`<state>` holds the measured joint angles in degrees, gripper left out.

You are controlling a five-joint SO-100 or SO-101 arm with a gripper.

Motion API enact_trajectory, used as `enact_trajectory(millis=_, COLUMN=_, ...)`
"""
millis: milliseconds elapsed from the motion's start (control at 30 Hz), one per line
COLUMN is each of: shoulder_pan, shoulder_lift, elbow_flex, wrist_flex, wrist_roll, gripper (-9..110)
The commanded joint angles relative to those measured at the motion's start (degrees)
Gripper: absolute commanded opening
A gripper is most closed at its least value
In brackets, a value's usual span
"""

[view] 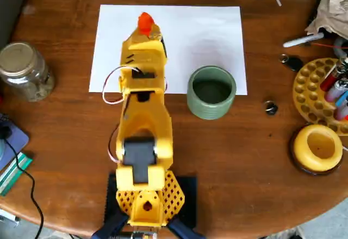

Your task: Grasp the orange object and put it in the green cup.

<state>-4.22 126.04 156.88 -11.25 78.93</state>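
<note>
The yellow arm (142, 135) extended from its clamped base (145, 203) straight toward the top of the overhead view. The gripper (145, 28) lay under the wrist; jaw state was not discernible.

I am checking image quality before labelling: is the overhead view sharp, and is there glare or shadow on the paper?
Overhead view: slightly soft overall, edges a bit blurred; light is even, with no strong glare on the paper; only a faint shadow lies behind the green cup; the orange object stays vivid at the arm tip, where the pincer is hidden.
</note>
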Motion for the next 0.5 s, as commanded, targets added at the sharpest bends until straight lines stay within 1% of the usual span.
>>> enact_trajectory(millis=0, shoulder_pan=4.3, shoulder_lift=13.1, elbow_flex=2.5, wrist_flex=6.9, wrist_roll=-2.3, gripper=0)
enact_trajectory(millis=333, shoulder_pan=16.3, shoulder_lift=43.2, elbow_flex=14.6, wrist_flex=21.8, wrist_roll=-4.1, gripper=0)
enact_trajectory(millis=467, shoulder_pan=20.4, shoulder_lift=60.2, elbow_flex=20.5, wrist_flex=29.5, wrist_roll=-6.1, gripper=0)
